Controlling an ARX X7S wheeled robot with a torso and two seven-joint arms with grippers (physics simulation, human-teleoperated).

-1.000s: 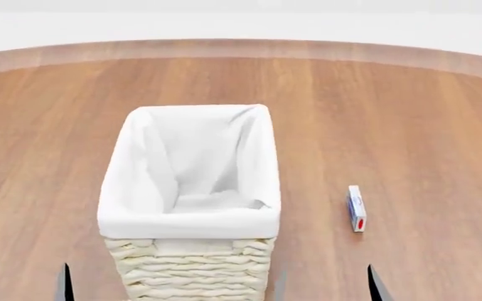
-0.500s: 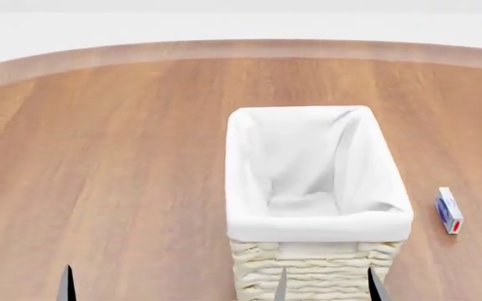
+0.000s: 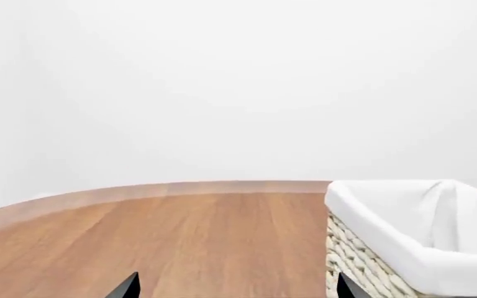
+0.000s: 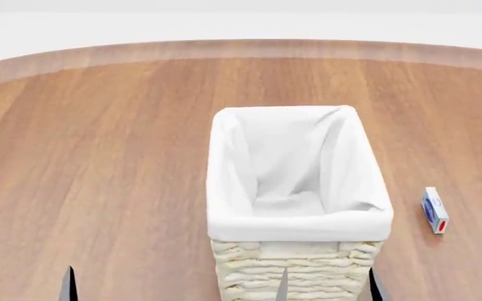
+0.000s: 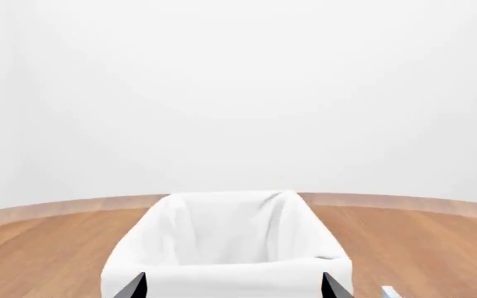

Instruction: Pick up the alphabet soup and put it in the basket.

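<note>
Since half a second ago the basket (image 4: 298, 188) sits slightly further left in the head view, and the small box (image 4: 434, 219) beside it has slid left with it; a second ago both lay much further left, so the view has swung and partly come back.

The left fingers (image 4: 23, 282) show only as two dark tips at the near edge of the head view, set well apart with nothing between them, over bare counter (image 4: 98, 157) to the left of the basket. In the left wrist view the same fingers (image 3: 234, 288) frame open wood, the basket's woven wall (image 3: 363, 267) just at one tip.

The right fingers (image 4: 326, 285) are likewise spread wide and hold nothing; their tips lie in front of the basket's near wicker wall. In the right wrist view these fingers (image 5: 231, 287) bracket the basket (image 5: 230, 248) straight ahead.

The basket stands upright, its white liner folded over the rim, its inside showing only cloth. The small blue-and-white box with a red spot lies on the counter just right of the basket.

The alphabet soup is not in any view.
</note>
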